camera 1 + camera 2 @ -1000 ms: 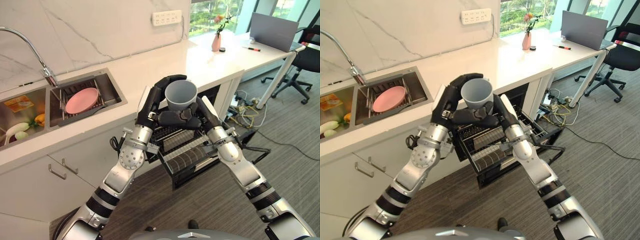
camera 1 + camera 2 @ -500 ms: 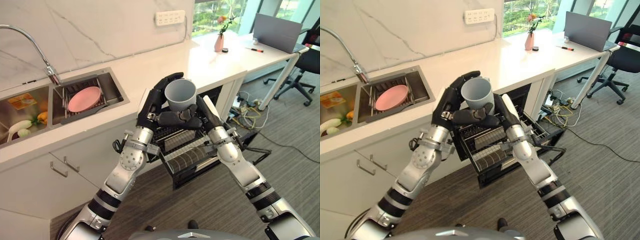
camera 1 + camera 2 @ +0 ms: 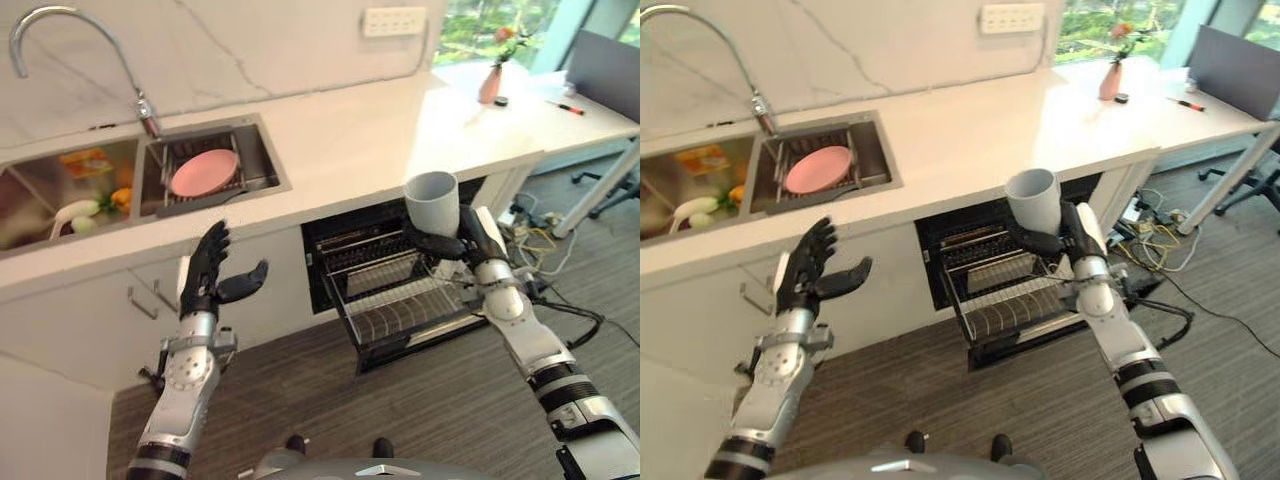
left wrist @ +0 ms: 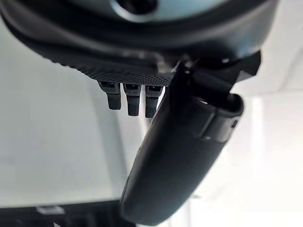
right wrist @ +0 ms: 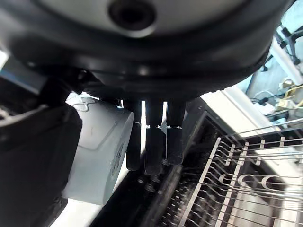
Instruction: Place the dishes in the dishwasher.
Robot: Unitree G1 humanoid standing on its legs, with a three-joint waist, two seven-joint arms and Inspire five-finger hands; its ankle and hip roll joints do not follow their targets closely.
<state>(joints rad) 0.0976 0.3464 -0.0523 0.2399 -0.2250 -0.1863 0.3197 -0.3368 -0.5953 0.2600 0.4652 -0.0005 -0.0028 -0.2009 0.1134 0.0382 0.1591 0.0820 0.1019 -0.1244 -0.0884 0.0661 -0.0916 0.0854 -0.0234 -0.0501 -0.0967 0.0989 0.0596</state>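
Now right hand [image 3: 478, 240] fingers clasp smooth grey cup [image 3: 432, 203] above wire rack [image 3: 408, 300].

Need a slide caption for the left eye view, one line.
Right hand holds a grey cup above the pulled-out dishwasher rack; left hand open, pink plate in the sink.

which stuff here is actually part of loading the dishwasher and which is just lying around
Part of the job:
- grey ceramic cup, held in the right hand
- pulled-out wire dishwasher rack
- round pink plate in the steel sink
- left hand, open and holding nothing

Just lying about:
- pink vase with flowers
- white wall socket strip
- red pen
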